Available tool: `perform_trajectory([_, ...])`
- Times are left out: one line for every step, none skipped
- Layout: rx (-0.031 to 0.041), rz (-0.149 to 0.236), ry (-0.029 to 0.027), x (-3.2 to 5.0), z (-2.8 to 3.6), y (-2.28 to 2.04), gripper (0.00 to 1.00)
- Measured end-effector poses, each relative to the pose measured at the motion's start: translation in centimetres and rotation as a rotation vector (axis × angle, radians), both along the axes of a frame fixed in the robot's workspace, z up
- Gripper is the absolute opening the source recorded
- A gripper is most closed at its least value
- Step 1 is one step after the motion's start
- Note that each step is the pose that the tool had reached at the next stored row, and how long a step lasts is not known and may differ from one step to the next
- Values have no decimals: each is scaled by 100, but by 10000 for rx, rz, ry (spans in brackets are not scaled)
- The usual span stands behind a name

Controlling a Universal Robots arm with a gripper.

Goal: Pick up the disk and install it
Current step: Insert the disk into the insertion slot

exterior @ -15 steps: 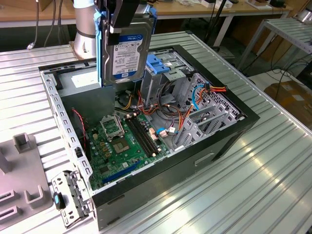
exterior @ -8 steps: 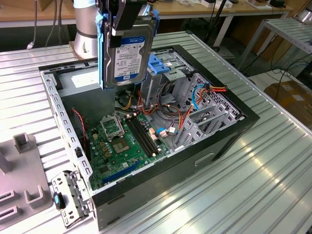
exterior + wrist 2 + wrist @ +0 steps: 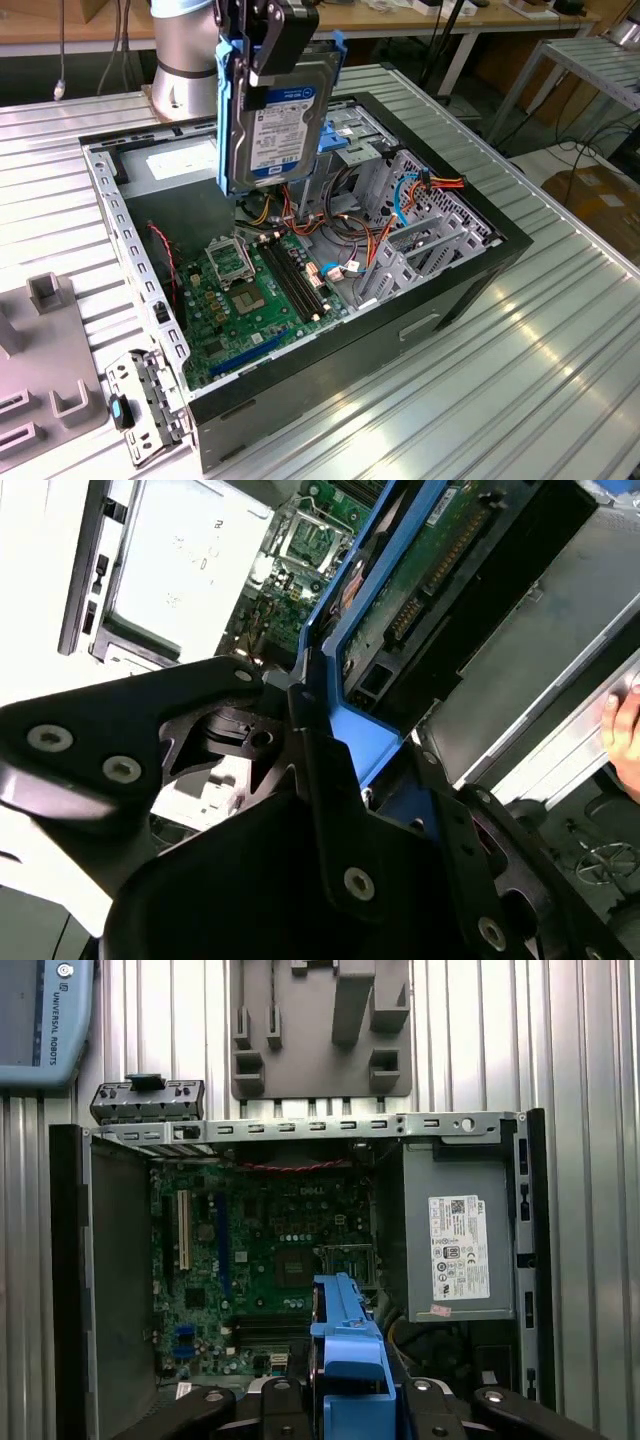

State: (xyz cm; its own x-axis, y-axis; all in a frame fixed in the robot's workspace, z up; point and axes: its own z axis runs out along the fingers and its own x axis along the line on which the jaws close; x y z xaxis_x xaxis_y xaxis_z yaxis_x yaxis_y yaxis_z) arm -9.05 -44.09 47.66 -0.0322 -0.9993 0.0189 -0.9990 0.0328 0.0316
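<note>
Disk (image 3: 280, 125) position: you will find it in the air, standing on edge above the open computer case (image 3: 470, 270). In the exterior view its white label with the blue band faces the camera. Its lower edge hangs over the cables (image 3: 350, 250) next to the motherboard (image 3: 250, 290).

Fingers (image 3: 257, 75) state: clenched on the disk. Check this in the exterior view, where the black fingers clamp the upper end of the disk, with its blue rails (image 3: 223, 105) running down both long sides. In the second wrist view a dark finger bar lies flat against one blue rail, and the green circuit board (image 3: 440, 560) on the back of the disk runs away from the fingers. In the first wrist view the blue end of the disk sticks out between the black finger links, with the inside of the case beyond it.

Case layout: the case lies on its side on the ribbed metal table (image 3: 520, 380). Note the power supply (image 3: 455, 1245), a grey box with a white sticker, in one corner of the case. A grey fixture (image 3: 320, 1025) lies on the table just beside the case.
</note>
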Motion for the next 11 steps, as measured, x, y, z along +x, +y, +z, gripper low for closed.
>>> perform_trajectory([0,0,0,27,-1,-39,37])
perform_trajectory([1,0,0,28,-2,-49,37])
perform_trajectory([1,0,0,29,-2,-60,37])
perform_trajectory([1,0,0,30,-2,-72,37])
perform_trajectory([1,0,-1,31,-2,-81,37])
perform_trajectory([1,0,-1,32,-3,-95,37])
perform_trajectory([1,0,0,33,-3,-106,37])
perform_trajectory([1,0,-1,33,-3,-119,37])
perform_trajectory([1,0,0,34,-3,-131,37])
perform_trajectory([2,0,0,34,-3,-142,37])
perform_trajectory([1,0,0,35,-3,-155,37])
